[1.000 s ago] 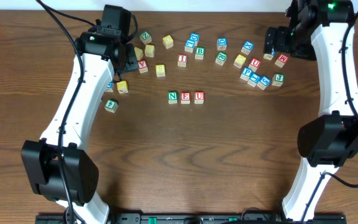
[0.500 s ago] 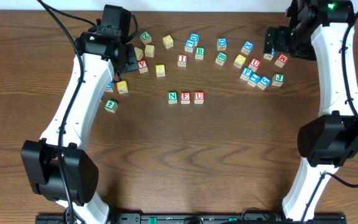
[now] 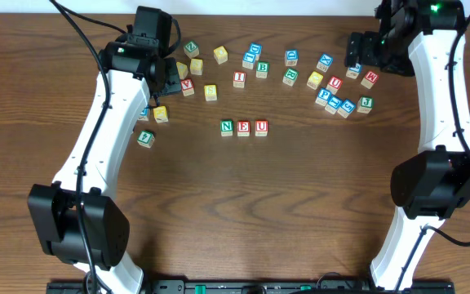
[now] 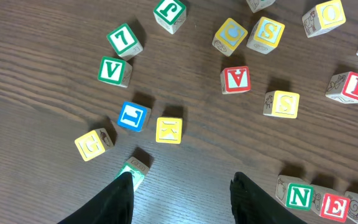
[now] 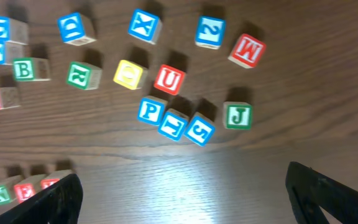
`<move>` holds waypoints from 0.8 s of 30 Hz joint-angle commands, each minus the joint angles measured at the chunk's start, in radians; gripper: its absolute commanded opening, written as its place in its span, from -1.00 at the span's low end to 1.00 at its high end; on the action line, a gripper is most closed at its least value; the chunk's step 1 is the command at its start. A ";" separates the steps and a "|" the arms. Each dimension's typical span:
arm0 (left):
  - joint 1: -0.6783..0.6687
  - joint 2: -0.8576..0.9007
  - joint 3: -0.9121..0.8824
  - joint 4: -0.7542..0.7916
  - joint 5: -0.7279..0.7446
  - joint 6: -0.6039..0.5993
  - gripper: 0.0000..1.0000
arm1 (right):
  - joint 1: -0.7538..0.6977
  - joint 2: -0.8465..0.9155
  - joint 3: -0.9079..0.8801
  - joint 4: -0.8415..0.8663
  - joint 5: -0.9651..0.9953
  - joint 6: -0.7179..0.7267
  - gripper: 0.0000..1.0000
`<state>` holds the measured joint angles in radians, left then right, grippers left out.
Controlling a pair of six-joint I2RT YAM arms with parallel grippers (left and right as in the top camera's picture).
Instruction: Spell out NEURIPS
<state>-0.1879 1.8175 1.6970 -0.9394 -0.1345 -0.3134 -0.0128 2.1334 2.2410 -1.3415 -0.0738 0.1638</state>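
Left claw and right claw hang spread, pinching nothing; a row of small wooden cubes lettered N, E, U sits on the brown desk.

Dark wood bench. Right cluster: green J cube at the right end, red M cube above it, blue X cube and green B cube well apart. Left side: green V cube, standing among other cubes.
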 commanded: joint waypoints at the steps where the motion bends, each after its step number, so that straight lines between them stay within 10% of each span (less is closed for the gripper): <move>1: 0.002 -0.021 0.015 -0.006 -0.015 0.009 -0.01 | -0.005 0.001 -0.006 0.000 -0.042 0.000 0.99; 24: 0.002 -0.021 0.015 0.044 -0.008 -0.007 -0.01 | 0.074 0.001 -0.003 0.037 -0.076 -0.094 0.99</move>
<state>-0.1879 1.8175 1.6970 -0.9035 -0.1341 -0.3141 0.0383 2.1334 2.2410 -1.3136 -0.1322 0.0990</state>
